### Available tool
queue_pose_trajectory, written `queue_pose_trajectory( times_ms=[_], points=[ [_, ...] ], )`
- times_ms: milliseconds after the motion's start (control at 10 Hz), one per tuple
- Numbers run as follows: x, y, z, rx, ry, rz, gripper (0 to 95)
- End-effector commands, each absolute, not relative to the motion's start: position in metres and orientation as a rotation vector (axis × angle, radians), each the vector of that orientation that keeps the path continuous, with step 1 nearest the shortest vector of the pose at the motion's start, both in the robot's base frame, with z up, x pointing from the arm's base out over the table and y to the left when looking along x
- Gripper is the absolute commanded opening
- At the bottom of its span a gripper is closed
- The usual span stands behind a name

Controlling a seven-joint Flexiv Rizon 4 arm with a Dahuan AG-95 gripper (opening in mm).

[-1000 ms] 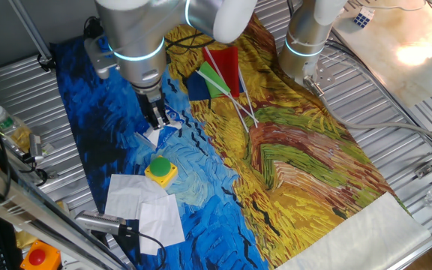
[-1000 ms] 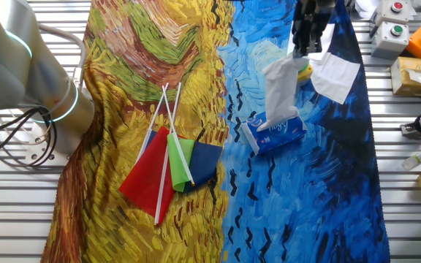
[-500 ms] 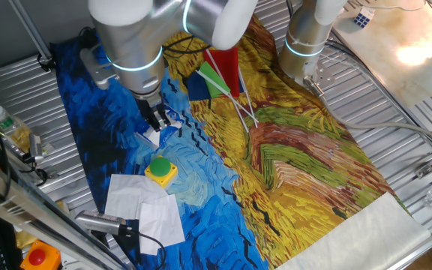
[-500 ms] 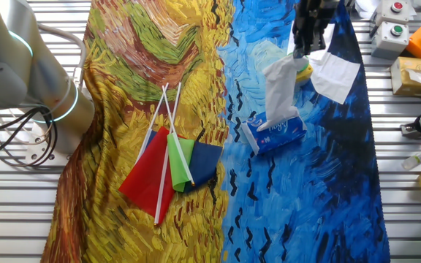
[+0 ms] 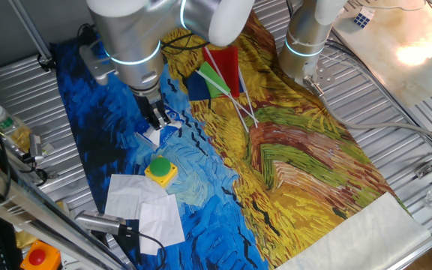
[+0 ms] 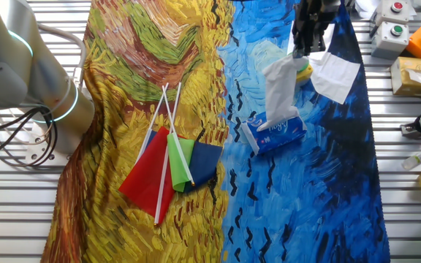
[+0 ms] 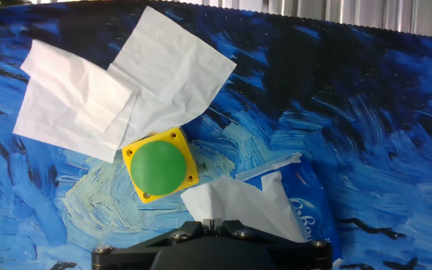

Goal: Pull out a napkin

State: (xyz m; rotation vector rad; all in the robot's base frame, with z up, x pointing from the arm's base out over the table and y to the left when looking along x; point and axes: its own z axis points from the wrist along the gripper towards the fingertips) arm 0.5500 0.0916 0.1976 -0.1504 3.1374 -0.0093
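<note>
Gripper (image 6: 299, 51) above the table, jaws closed on the top of the napkin (image 6: 279, 89), sheet stretched up from the blue tissue packet (image 6: 275, 132), beside the yellow button box (image 7: 160, 164)

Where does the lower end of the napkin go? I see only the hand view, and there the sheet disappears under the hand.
Observer: In the other fixed view the napkin runs from the gripper, which pinches its top, down into the blue tissue packet.
Operator: Is the packet lifted?
Observer: It seems to lie flat on the painted cloth, not hanging.
Operator: What lies behind the hand?
Observer: Small flags lie on the yellow part of the cloth, apart from the packet.
</note>
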Motion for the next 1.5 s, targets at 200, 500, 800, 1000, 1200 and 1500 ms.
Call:
queue_pose_trajectory(
  times_ms=[200, 500, 800, 1000, 1200, 1500],
  points=[
    [0.5506, 0.0917, 0.1977, -0.17, 3.136, 0.056, 0.0],
    [0.5506, 0.0917, 0.1977, -0.189, 3.141, 0.046, 0.0],
    [0.5506, 0.0917, 0.1977, -0.206, 3.136, 0.068, 0.0],
    [0.5506, 0.0917, 0.1977, -0.208, 3.142, 0.086, 0.0],
    [0.5506, 0.0917, 0.1977, -0.216, 3.144, 0.093, 0.0],
    [0.5518, 0.0918, 0.1954, -0.205, 3.143, 0.11, 0.0]
  ],
)
